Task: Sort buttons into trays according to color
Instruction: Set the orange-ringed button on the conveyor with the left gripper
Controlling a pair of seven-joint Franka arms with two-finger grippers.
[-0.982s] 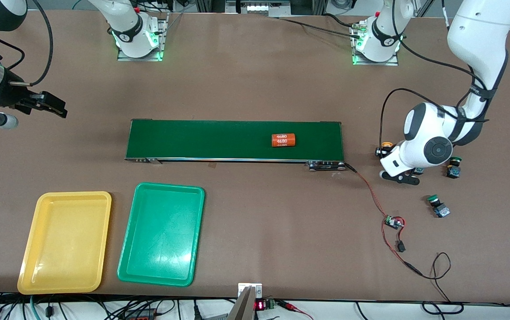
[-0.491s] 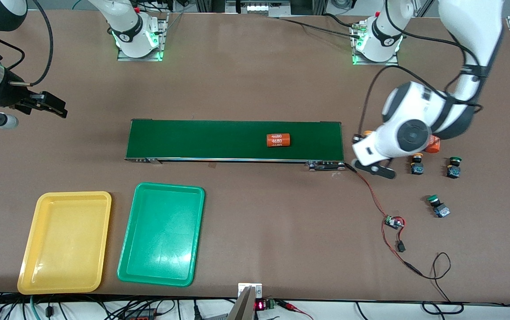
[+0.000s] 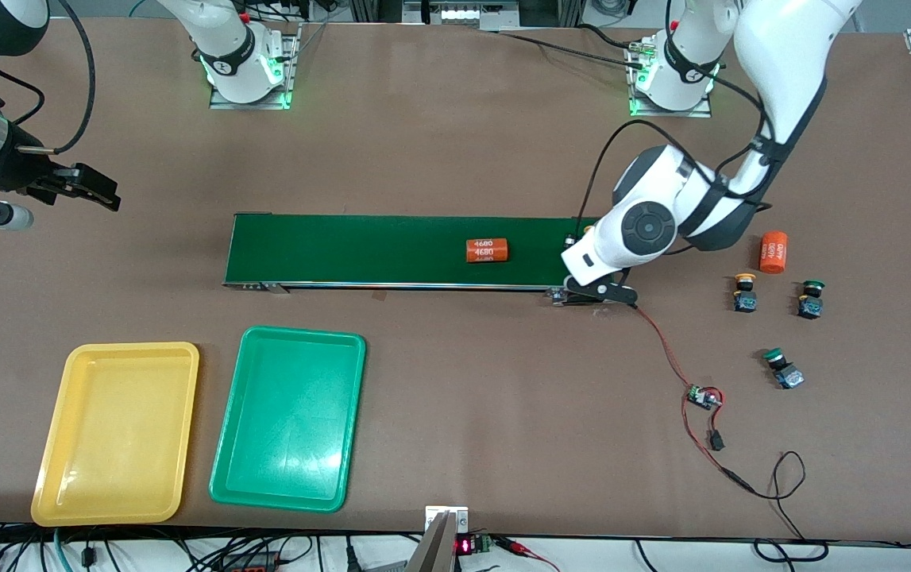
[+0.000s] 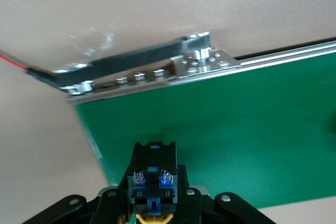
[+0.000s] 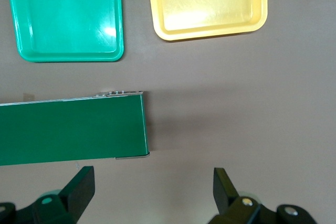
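Clamped in the left gripper [image 4: 152, 211], a yellow button [image 4: 153, 179] with black-and-blue body hangs over the left arm's end of the conveyor belt [image 3: 360, 250]. Farther along the belt lies an orange cylinder [image 3: 487, 250]. Another yellow button [image 3: 744, 293], two green buttons [image 3: 810, 298] and a second cylinder [image 3: 773, 253] sit on the table near the left arm. Both trays, yellow tray [image 3: 115, 433] and green tray [image 3: 290, 419], lie bare. Over open table, the right gripper [image 5: 152, 187] waits spread wide.

We see two trays [image 3: 116, 433] side by side nearer the front camera than the conveyor belt [image 3: 360, 250], which bears a cylinder [image 3: 487, 250].
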